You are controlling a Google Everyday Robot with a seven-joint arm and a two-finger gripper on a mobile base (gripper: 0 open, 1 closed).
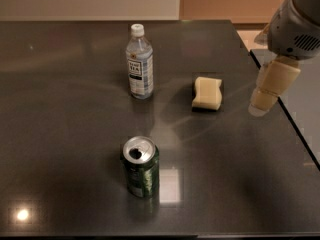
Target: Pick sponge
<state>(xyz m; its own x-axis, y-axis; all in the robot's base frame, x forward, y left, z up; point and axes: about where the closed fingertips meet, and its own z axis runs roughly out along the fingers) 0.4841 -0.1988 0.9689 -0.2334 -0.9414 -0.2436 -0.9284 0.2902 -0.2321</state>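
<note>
The sponge (207, 93) is a pale-yellow foam block with a pinched waist and a thin dark bottom layer. It lies flat on the dark table (65, 134), right of centre. My gripper (262, 103) hangs at the right side of the view, cream-coloured and pointing down, above the table's right edge. It is to the right of the sponge, apart from it, and holds nothing that I can see.
A clear water bottle (139, 64) with a white cap stands upright left of the sponge. An opened green can (140, 167) stands nearer the front. The table's right edge (285, 114) runs just beside the gripper, with a second dark surface beyond it.
</note>
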